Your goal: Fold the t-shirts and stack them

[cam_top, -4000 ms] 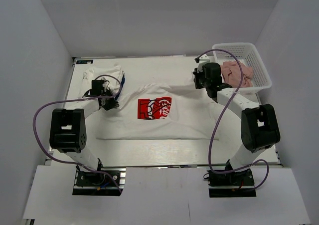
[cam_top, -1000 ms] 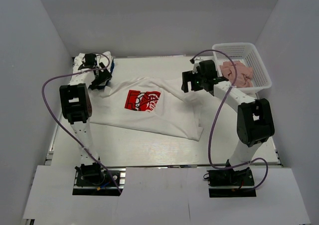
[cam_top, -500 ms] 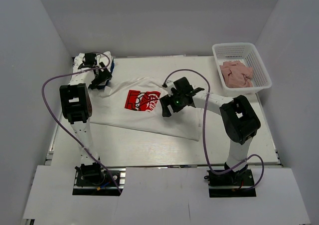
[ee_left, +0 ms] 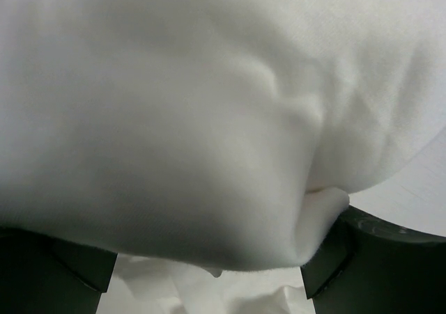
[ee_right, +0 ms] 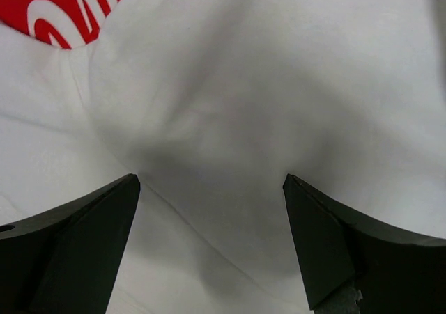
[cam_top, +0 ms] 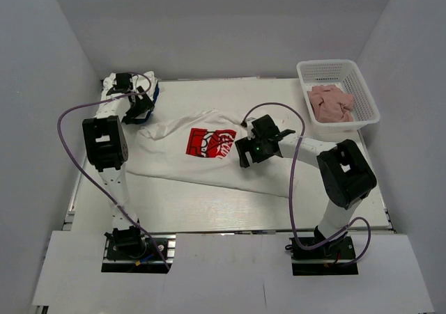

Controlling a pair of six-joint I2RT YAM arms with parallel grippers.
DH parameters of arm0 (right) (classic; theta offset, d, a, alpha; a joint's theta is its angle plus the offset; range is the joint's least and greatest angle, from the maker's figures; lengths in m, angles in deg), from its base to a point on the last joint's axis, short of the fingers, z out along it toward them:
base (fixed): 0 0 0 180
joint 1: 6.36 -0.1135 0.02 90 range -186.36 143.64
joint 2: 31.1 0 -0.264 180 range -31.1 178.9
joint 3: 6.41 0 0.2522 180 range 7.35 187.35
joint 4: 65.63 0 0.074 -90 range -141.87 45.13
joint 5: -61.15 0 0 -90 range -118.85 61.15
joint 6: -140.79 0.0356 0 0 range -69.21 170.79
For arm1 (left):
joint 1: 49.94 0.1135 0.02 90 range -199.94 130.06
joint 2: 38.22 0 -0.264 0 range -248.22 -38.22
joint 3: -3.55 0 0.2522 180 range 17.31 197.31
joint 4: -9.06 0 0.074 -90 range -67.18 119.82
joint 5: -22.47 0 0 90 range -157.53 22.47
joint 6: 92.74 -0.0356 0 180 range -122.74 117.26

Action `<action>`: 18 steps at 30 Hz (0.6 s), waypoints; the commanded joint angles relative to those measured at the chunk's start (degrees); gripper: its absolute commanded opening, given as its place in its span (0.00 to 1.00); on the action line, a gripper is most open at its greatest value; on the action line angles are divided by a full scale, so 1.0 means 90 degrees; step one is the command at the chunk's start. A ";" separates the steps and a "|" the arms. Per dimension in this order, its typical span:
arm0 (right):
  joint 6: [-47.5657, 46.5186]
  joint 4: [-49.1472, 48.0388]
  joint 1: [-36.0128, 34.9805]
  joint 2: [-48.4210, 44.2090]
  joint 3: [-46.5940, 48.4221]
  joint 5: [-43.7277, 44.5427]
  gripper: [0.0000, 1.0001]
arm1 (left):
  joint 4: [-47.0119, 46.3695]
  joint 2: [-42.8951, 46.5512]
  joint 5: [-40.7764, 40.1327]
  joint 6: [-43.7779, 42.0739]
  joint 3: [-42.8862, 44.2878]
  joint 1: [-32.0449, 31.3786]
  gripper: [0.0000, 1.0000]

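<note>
Left arm was reached out to the far-left corner of the table (cam_top: pixel 209 206). Left gripper (cam_top: pixel 141 106) sat against a white bundle (cam_top: pixel 111 90) of folded t-shirt cloth there. In the left wrist view its fingers (ee_left: pixel 376 258) stood wide apart, released. White cloth (ee_left: pixel 174 119) bulged down over the gap and hid the tips, so nothing read as clamped.

Mid-table: the printed t-shirt (cam_top: pixel 209 164) lay spread but rumpled, not folded. One end pointed toward the left gripper and the other trailed off to the near right. The red print (cam_top: pixel 211 142) faced up, roughly centre.

Right gripper (cam_top: pixel 245 154) was low over the right part of that shirt, just beside the print. In the right wrist view the jaws were spread open with a soft ridge of white fabric (ee_right: pixel 230 105) between the fingers (ee_right: pixel 70 237), nothing pinched. A corner of the print (ee_right: pixel 63 8) showed at top left. Whether the tips touched the cloth could not be told.

Far right: a white basket (cam_top: pixel 346 125) at the table's far-right corner, pink cloth (cam_top: pixel 331 104) inside, well apart from both grippers.
</note>
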 commanded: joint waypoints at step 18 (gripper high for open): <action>-0.0029 0.0062 0.0323 -0.1271 0.0951 -0.0489 0.90 | -0.0234 0.2450 0.1822 -0.0430 -0.1663 -0.0180 1.00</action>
